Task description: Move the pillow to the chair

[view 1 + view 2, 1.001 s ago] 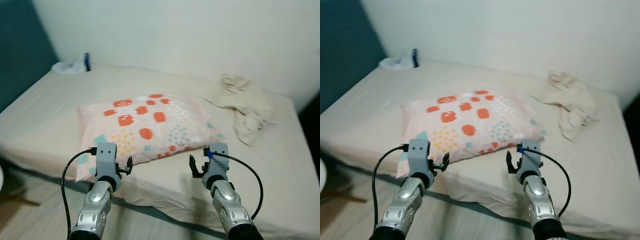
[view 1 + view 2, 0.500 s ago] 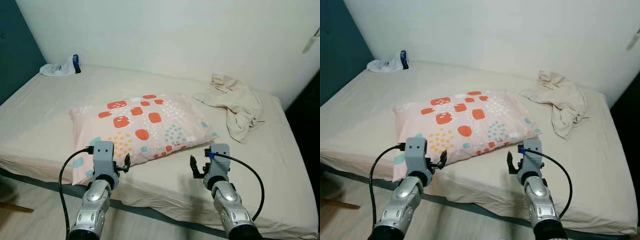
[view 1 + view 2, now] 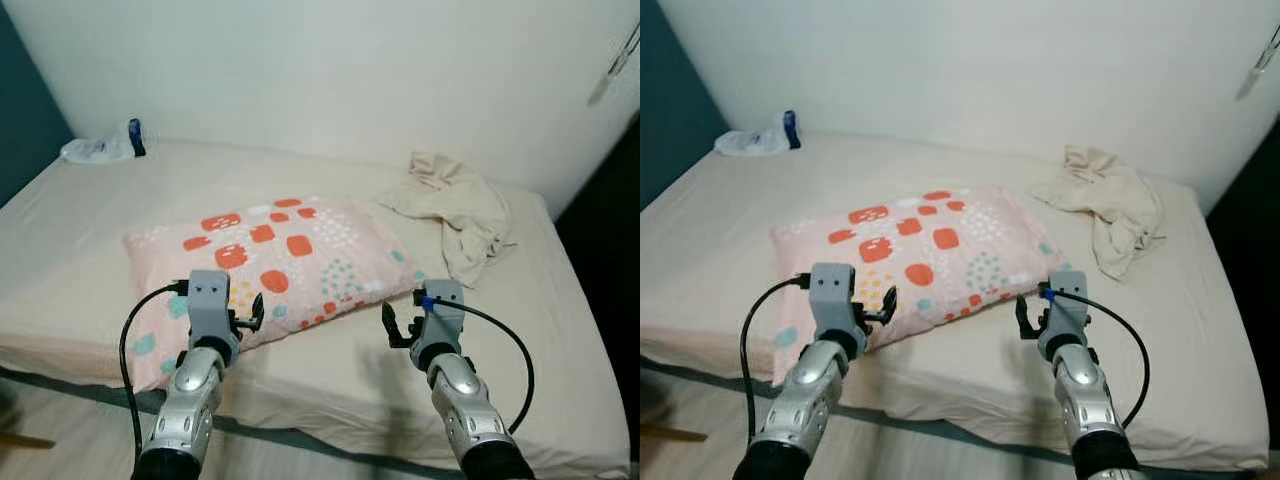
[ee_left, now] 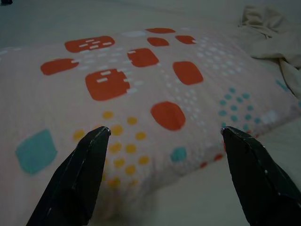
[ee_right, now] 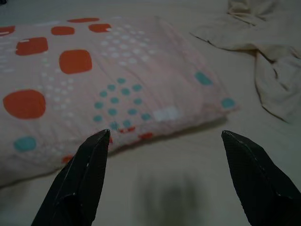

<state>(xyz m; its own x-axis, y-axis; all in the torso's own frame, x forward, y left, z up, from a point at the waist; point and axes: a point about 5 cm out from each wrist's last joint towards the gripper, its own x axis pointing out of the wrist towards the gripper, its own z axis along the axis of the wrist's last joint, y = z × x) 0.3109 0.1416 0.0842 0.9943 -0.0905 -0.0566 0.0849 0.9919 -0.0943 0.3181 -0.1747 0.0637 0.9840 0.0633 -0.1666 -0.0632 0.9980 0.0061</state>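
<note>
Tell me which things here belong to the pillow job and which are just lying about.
For the job:
pillow
left claw, open
right claw, open

Lying about:
crumpled beige cloth
small white bundle at the bed's far corner

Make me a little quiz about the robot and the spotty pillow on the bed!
1. True or false: the left gripper is shut on the pillow.
2. What lies crumpled on the bed to the robot's right of the pillow? A) a beige cloth B) a shoe C) a book
3. Fill in: the right gripper's fingers are ____.

Key: 1 false, it is open, nothing gripped. 2 A, the beige cloth. 3 open.
</note>
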